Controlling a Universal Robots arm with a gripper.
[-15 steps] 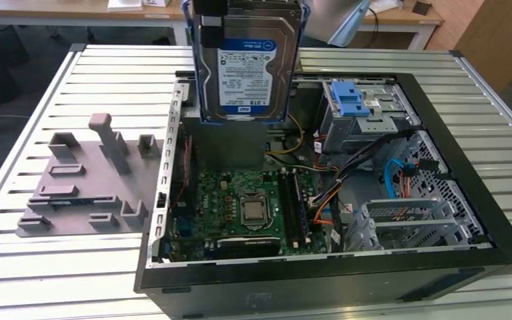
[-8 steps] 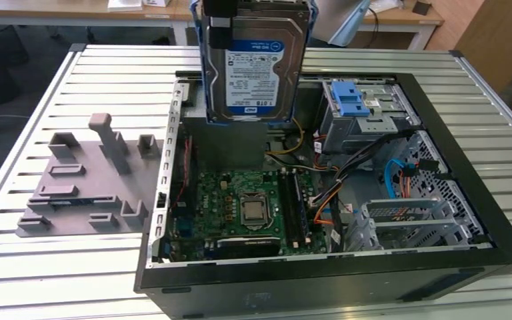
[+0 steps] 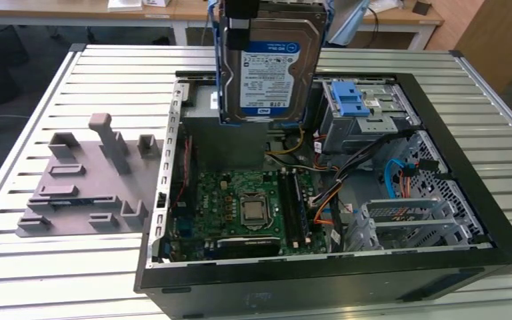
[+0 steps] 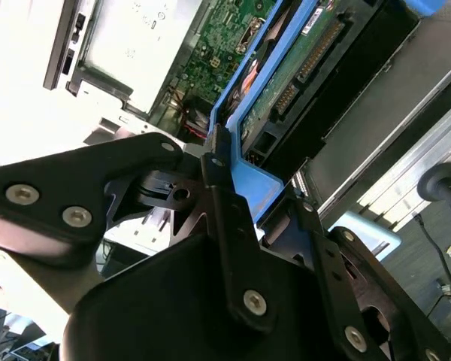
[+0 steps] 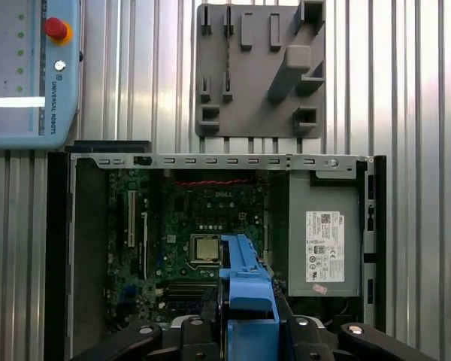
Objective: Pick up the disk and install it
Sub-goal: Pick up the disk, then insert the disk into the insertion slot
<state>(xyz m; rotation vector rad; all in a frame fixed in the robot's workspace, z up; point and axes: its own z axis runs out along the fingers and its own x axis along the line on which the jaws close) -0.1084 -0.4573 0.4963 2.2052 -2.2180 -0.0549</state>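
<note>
Slatted counter (image 3: 43, 267) carries the open case (image 3: 327, 287). Tool (image 4: 248, 188) pinches the disk (image 3: 269, 73) upright by its blue bracket. Keep it square to the bay (image 3: 372, 113) at its four o'clock.

The gripper (image 4: 257, 201) clamps the disk (image 4: 304, 64) by its blue bracket (image 4: 264, 180), a green motherboard (image 4: 225, 37) beyond.

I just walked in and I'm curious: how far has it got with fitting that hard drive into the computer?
Pickup looks done: the gripper holds the disk upright by its blue bracket, above the open computer case. Left: the disk is not yet seated inside.
</note>
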